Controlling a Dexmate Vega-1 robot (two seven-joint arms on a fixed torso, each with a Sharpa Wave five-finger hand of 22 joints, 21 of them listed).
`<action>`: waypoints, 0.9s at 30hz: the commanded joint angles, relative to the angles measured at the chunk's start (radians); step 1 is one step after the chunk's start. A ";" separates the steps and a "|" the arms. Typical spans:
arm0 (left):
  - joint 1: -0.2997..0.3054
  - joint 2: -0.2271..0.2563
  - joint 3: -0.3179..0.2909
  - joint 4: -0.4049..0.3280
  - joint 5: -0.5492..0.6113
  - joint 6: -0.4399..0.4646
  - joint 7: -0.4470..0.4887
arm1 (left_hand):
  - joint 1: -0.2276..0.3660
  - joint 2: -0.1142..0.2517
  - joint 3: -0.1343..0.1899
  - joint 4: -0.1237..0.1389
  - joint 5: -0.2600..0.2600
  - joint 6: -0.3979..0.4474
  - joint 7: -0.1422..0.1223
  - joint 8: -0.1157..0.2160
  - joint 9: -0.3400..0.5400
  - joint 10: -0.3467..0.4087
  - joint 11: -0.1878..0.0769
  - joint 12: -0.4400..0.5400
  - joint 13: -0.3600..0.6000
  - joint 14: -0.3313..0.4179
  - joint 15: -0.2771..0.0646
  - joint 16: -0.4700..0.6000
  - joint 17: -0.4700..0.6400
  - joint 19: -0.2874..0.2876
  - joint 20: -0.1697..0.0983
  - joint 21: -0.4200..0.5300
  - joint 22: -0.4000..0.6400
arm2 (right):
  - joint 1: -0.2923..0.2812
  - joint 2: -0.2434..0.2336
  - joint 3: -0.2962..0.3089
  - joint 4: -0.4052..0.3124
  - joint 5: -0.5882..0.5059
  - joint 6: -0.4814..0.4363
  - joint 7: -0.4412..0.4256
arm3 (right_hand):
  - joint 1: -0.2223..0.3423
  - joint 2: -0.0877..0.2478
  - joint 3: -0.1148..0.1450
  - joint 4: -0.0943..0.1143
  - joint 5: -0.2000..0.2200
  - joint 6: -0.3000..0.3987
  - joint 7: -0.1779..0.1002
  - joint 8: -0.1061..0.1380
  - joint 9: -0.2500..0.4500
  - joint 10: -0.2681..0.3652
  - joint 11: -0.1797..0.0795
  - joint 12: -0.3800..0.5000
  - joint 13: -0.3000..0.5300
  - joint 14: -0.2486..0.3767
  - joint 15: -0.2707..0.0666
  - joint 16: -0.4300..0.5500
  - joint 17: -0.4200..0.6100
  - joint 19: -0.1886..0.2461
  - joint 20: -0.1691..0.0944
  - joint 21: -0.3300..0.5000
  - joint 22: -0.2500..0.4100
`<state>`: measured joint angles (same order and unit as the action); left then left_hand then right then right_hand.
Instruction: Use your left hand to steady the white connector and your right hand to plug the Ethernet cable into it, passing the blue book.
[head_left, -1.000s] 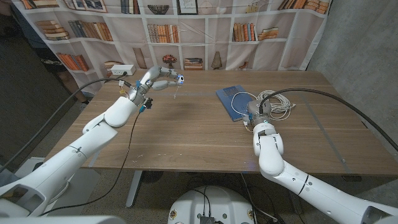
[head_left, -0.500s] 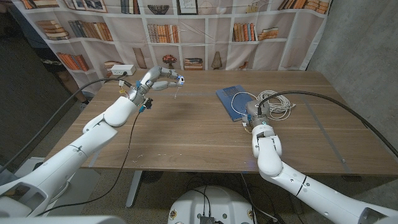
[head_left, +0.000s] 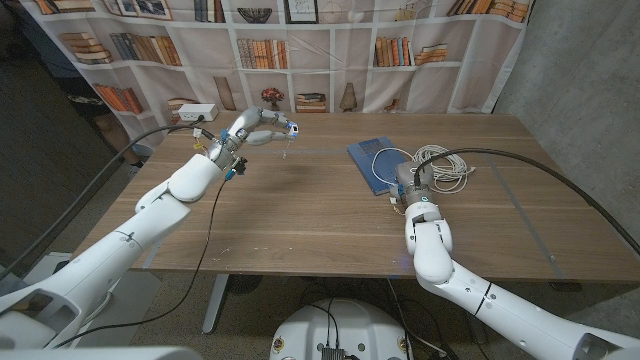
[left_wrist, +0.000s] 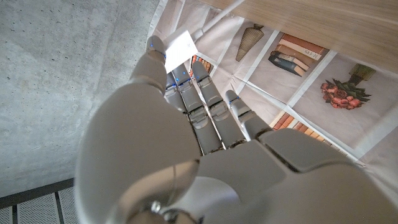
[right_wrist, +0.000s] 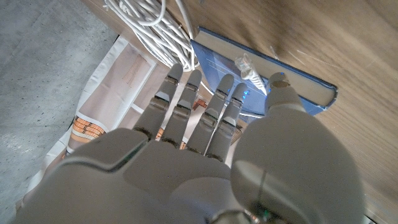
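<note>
White connector (left_wrist: 181, 46): pinched at the fingertips of the left hand (head_left: 258, 127), raised above the far left of the wooden surface (head_left: 300, 215).
Ethernet cable (head_left: 443, 163): white coil lying at the far right, its plug (right_wrist: 247, 67) on the blue book (head_left: 372, 160).
Right hand (head_left: 409, 180): beside the book, fingers (right_wrist: 186, 93) extended over the plug, apparently grasping nothing.

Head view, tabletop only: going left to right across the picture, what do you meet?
Left hand holding the white connector → blue book → right hand → coiled white Ethernet cable.
</note>
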<state>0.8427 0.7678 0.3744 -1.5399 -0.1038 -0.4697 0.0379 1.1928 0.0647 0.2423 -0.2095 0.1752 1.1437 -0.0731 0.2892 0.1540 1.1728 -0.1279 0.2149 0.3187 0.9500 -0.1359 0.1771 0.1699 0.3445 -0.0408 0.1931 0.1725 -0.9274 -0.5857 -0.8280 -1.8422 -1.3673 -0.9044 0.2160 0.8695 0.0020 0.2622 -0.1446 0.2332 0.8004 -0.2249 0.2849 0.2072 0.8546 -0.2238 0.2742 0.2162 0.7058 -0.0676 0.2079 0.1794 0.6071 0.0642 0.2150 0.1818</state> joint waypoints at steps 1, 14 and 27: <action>-0.012 -0.008 0.007 0.019 -0.009 -0.012 -0.012 | -0.017 0.013 0.112 0.102 0.006 0.018 -0.004 0.003 0.040 0.088 -0.081 0.008 0.005 -0.005 -0.072 0.003 0.003 -0.003 -0.057 0.005 0.003 | 0.007 -0.008 -0.009 0.008 0.024 -0.003 -0.012 | 0.011 0.001 0.001 0.003 0.006 0.013 0.000 0.006 0.002 0.016 0.003 0.011 0.002 0.010 -0.102 0.008 0.005 0.011 -0.005 0.005 0.003; -0.003 -0.006 0.004 0.013 -0.011 -0.007 -0.006 | -0.021 0.011 0.119 0.103 0.006 0.019 -0.003 0.003 0.040 0.088 -0.081 0.008 0.007 -0.005 -0.073 0.003 0.002 -0.003 -0.057 0.005 0.003 | 0.023 -0.014 -0.022 0.020 0.033 -0.005 -0.036 | 0.025 0.022 0.010 0.006 0.004 0.053 0.000 0.018 0.002 0.055 0.003 0.017 0.004 0.032 -0.109 0.007 0.006 0.019 -0.014 0.003 0.003; 0.008 -0.002 -0.001 0.002 -0.011 0.001 0.001 | -0.023 0.010 0.128 0.102 0.006 0.018 0.000 0.003 0.041 0.087 -0.081 0.007 0.009 -0.005 -0.072 0.003 0.002 -0.005 -0.056 0.005 0.003 | 0.025 -0.025 -0.028 0.013 0.052 -0.002 -0.030 | 0.035 0.033 0.015 0.006 -0.001 0.087 -0.001 0.028 0.002 0.087 0.003 0.021 0.003 0.043 -0.108 0.003 0.005 0.017 -0.016 -0.001 0.003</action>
<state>0.8426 0.7632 0.3781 -1.5300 -0.1134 -0.4782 0.0334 1.1848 0.0567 0.2519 -0.2190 0.1775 1.1475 -0.0766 0.2897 0.1541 1.1749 -0.1326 0.2193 0.3221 0.9482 -0.1376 0.1771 0.1699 0.3445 -0.0408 0.1931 0.1725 -0.9064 -0.6026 -0.8502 -1.8260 -1.3292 -0.9076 0.1844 0.8957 0.0283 0.2691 -0.1377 0.2331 0.8740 -0.2238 0.3080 0.2070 0.9294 -0.2170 0.2890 0.2164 0.7401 -0.0734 0.2079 0.1812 0.6176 0.0536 0.2150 0.1840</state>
